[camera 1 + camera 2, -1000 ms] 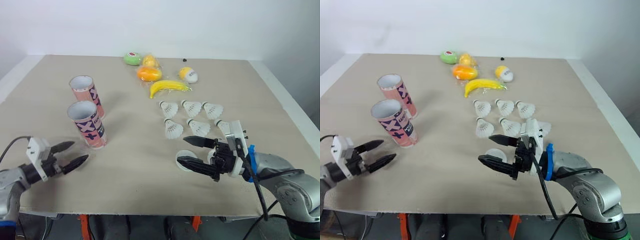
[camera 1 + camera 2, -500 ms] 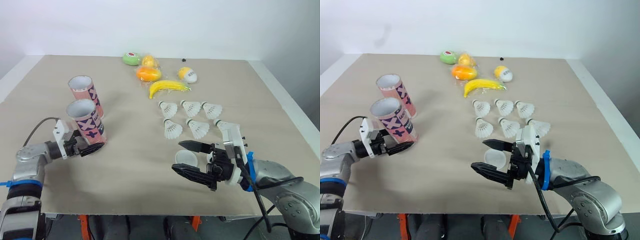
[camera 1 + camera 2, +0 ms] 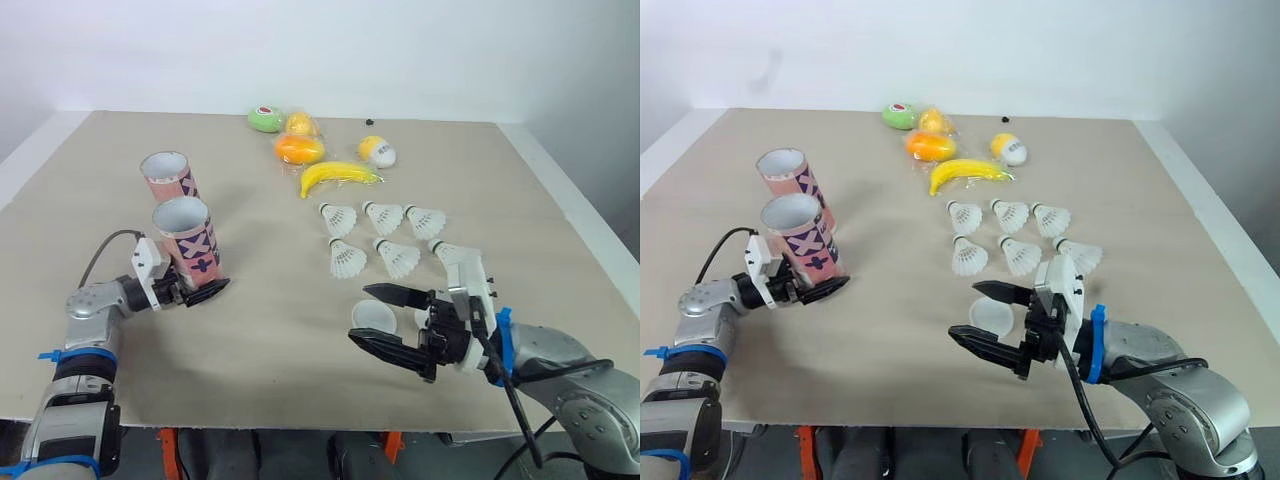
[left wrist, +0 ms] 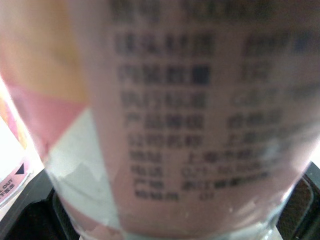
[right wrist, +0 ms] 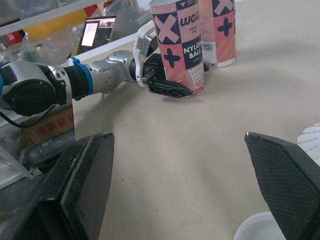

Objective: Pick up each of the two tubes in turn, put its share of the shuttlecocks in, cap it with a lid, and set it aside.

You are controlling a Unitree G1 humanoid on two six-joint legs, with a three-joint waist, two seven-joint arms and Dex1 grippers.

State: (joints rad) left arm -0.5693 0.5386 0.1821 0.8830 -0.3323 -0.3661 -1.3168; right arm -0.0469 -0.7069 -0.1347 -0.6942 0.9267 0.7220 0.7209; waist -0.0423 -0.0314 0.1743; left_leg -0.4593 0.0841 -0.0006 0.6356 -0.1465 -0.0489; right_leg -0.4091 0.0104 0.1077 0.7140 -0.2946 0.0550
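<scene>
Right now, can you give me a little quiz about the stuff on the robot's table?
1. How many shuttlecocks lie on the table?
2. True or false: the nearer tube and the farther tube both have no lid on.
3. What is the left gripper open around? A: a banana. B: the bottom of the nearer tube. C: a white lid.
Key: 1. Six. 2. True. 3. B.
</scene>
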